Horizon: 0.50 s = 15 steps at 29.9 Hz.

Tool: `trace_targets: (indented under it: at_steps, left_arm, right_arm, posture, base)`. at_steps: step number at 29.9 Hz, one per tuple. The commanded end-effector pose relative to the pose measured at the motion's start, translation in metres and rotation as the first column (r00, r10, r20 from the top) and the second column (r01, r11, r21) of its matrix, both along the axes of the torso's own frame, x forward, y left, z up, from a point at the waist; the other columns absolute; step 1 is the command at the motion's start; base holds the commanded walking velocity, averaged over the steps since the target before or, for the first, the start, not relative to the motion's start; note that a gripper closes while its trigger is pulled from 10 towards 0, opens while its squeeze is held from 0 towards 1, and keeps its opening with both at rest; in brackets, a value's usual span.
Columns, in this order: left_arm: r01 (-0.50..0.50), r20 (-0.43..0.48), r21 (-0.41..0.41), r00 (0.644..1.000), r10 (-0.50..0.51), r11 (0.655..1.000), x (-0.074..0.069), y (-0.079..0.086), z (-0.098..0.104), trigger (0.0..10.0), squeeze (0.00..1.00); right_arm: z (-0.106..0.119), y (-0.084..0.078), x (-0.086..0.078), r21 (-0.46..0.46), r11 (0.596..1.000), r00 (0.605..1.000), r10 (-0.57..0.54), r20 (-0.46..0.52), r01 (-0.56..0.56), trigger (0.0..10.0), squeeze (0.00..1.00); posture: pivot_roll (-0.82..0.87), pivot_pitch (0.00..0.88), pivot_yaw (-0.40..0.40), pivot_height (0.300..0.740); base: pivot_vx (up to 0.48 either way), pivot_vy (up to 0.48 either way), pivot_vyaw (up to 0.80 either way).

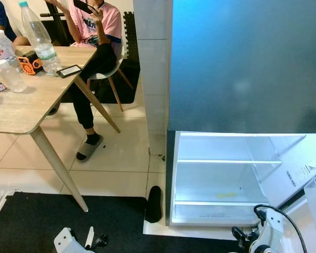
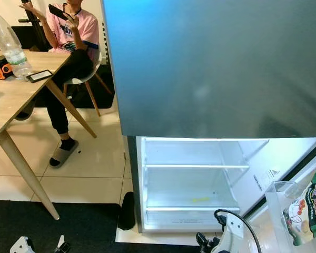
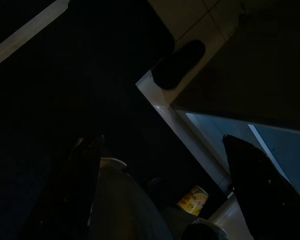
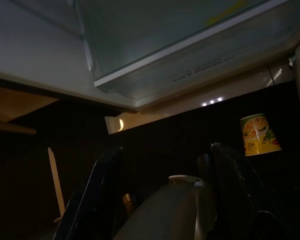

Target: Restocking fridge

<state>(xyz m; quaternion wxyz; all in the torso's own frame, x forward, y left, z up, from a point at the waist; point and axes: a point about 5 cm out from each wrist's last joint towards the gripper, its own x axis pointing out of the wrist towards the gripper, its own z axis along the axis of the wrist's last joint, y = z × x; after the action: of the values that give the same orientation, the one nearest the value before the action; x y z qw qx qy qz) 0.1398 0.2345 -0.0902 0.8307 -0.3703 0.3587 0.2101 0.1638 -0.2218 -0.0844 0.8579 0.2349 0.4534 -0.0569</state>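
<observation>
Bag (image 1: pixel 0 46) on the table (image 1: pixel 21 108): you can read red letters "KN", cut off.
Other print: you can read "Fruit & Vegetable" on the fridge's bottom drawer.

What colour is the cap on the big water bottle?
Light blue-green; the water bottle shows best in the left eye view.

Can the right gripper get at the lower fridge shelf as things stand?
Probably yes. The lower fridge door is swung open, the lower shelf looks bare apart from a yellow mark, and the right gripper hangs low just in front of the compartment with open fingers. Nothing stands between them.
</observation>
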Motion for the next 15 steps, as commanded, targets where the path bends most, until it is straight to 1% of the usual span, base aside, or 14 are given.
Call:
trace_targets:
  at_steps: [1,3,5,15]
  left_arm:
    - [-0.009,-0.008,-0.017,1.0,0.009,1.0,-0.0029,-0.0027,-0.0018,10.0,0.0]
    - [-0.012,-0.008,-0.022,1.0,0.012,1.0,-0.003,-0.0032,-0.0019,10.0,0.0]
    - [-0.012,-0.008,-0.022,1.0,0.012,1.0,-0.0031,-0.0034,-0.002,10.0,0.0]
    - [-0.009,-0.008,-0.031,1.0,0.009,0.999,-0.0025,-0.007,-0.0027,10.0,0.0]
  right_arm:
    - [-0.0002,-0.0013,-0.0014,-0.005,1.0,1.0,0.004,0.001,-0.004,10.0,0.0]
    - [-0.0006,-0.0005,-0.0023,-0.017,0.999,0.999,0.047,-0.007,-0.047,10.0,0.0]
    - [-0.0006,-0.0006,-0.0025,-0.022,0.998,0.998,0.058,-0.009,-0.058,10.0,0.0]
    - [-0.0023,0.0025,-0.0064,-0.019,0.99,0.99,0.138,-0.03,-0.139,10.0,0.0]
  posture:
    - [0.0,0.0,0.006,0.74]
    - [0.0,0.0,0.008,0.74]
    - [0.0,0.0,0.008,0.74]
    - [-0.01,0.0,0.002,0.74]
  base:
    - [0.0,0.0,0.0]
    - [0.0,0.0,0.0]
    - [0.0,0.0,0.0]
    - [0.0,0.0,0.78]
